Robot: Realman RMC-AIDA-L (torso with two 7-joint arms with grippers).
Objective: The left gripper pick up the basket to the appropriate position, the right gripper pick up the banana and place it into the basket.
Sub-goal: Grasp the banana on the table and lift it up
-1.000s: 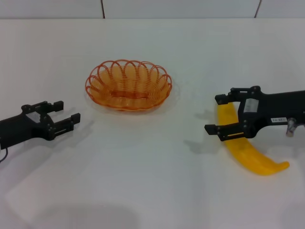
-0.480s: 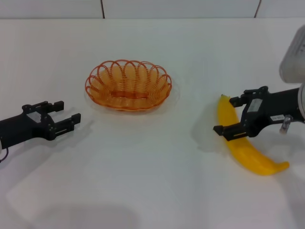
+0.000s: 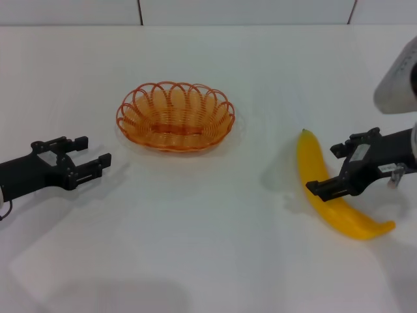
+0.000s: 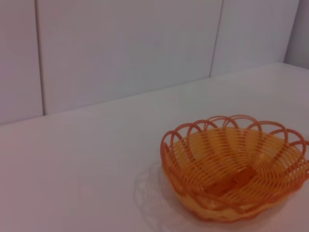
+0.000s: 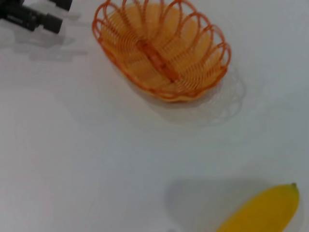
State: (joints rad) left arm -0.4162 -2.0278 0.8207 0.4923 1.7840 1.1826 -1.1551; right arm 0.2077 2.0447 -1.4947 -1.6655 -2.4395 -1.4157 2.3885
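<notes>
The orange wire basket (image 3: 175,116) stands empty on the white table, left of centre; it also shows in the left wrist view (image 4: 235,166) and in the right wrist view (image 5: 161,47). The yellow banana (image 3: 329,189) lies on the table at the right; its tip shows in the right wrist view (image 5: 263,210). My left gripper (image 3: 87,158) is open and empty, to the left of the basket and nearer me. My right gripper (image 3: 335,168) is open, reaching above the banana's middle from the right.
A tiled wall (image 4: 120,48) runs along the table's far edge. My left gripper's fingers also show in the right wrist view (image 5: 32,17), beside the basket.
My right gripper has moved right and toward me along the banana, uncovering its far tip. My left gripper and the basket have hardly moved.
</notes>
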